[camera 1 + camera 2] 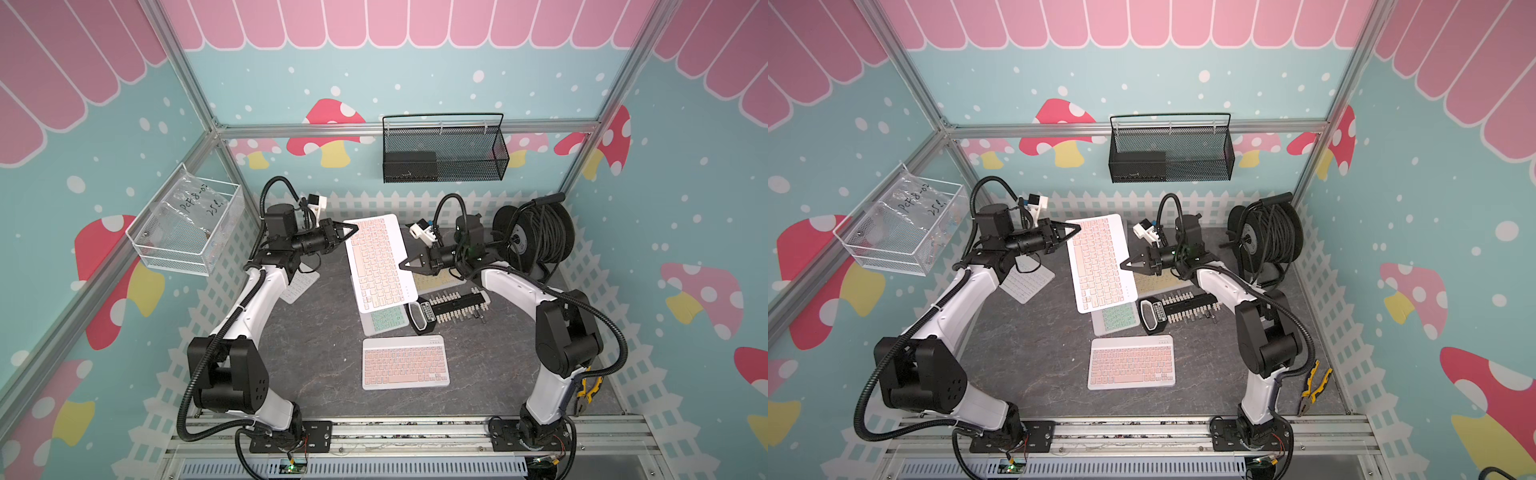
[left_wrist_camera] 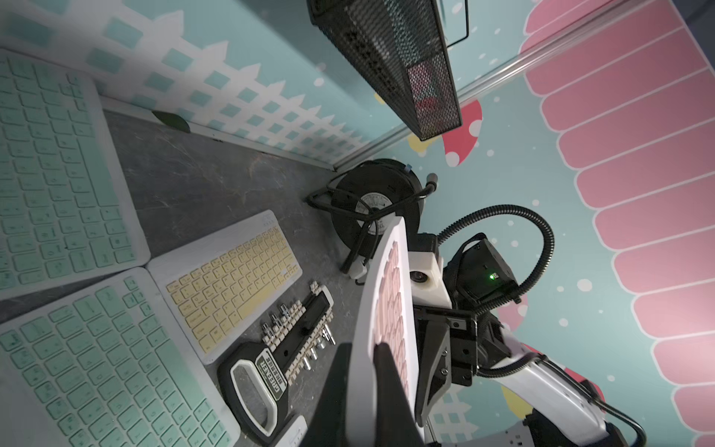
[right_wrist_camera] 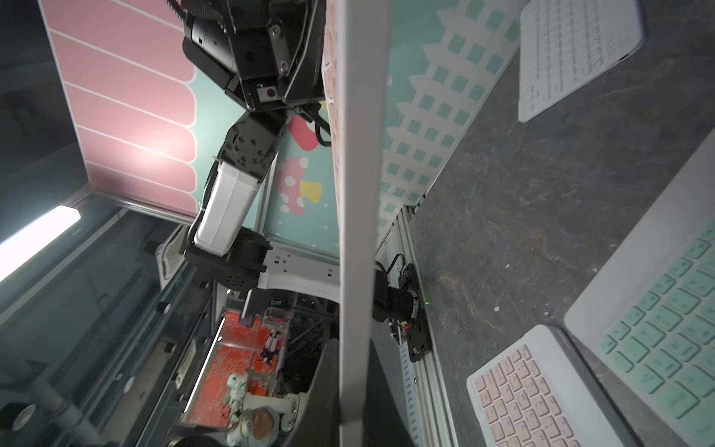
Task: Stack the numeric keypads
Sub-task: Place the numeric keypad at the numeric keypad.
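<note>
Pink-keyed keypad [image 1: 380, 264], slim and white-framed

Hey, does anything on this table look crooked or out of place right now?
Yes. The raised pink keypad is off the table, pinched at opposite edges by the left gripper and the right gripper, hanging skewed over a mint keypad. A black peg holder also lies beside it.

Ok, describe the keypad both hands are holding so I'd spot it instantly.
Start at the dark tabletop. Above its middle, a pink-keyed keypad is held off the surface, the left hand and right hand pinching its opposite long edges. The other pink keypad lies flat on the table, with no hand on it.
</note>
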Available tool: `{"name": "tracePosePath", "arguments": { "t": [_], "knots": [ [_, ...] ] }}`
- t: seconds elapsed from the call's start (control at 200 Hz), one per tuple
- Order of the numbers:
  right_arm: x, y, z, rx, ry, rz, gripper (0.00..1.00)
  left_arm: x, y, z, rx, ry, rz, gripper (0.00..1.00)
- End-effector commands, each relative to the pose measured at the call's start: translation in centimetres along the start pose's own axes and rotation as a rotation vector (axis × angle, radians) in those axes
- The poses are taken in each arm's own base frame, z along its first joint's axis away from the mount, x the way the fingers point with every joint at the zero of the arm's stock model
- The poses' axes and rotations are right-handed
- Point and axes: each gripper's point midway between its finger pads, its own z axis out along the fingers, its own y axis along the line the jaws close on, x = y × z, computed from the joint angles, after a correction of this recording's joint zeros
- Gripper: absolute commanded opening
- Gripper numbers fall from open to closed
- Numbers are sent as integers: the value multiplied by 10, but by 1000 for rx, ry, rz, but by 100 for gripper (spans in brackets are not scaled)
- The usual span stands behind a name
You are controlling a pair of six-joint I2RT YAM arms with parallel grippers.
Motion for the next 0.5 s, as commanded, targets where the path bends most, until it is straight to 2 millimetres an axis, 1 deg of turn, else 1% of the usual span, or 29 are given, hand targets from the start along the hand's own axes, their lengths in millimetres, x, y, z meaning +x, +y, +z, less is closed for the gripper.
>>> {"name": "tracePosePath", "arguments": {
  "t": [0.0, 0.04, 0.095, 0.125, 0.18, 0.255, 0.32, 0.38, 0.415, 0.49],
  "knots": [
    [-2, -36, -12, 254, -95, 6, 28, 16, -16, -1, -4, 31, 5, 0],
    [-8, -37, -14, 274, -135, 10, 43, 13, -15, -3, -18, 15, -1, 0],
    [-17, -36, -19, 306, -190, 13, 58, 10, -15, -6, -32, -14, -15, 0],
    [-22, -33, -22, 318, -229, 8, 64, 6, -15, -9, -33, -35, -25, 0],
    [-34, -25, -31, 331, -316, -2, 70, -1, -14, -14, -31, -75, -65, 0],
    [-47, -15, -51, 340, -460, -4, 75, -13, -13, -25, -32, -142, -116, 0],
    [-51, -12, -68, 344, -580, -1, 76, -22, -14, -35, -40, -205, -151, 0],
    [-48, -11, -79, 323, -674, 40, 78, -30, -8, -47, -87, -280, -191, 0],
    [-43, -10, -84, 307, -718, 51, 78, -34, -4, -53, -117, -322, -216, 0],
    [-33, -11, -88, 269, -773, 83, 80, -40, 5, -72, -200, -441, -273, 0]
  ]
}}
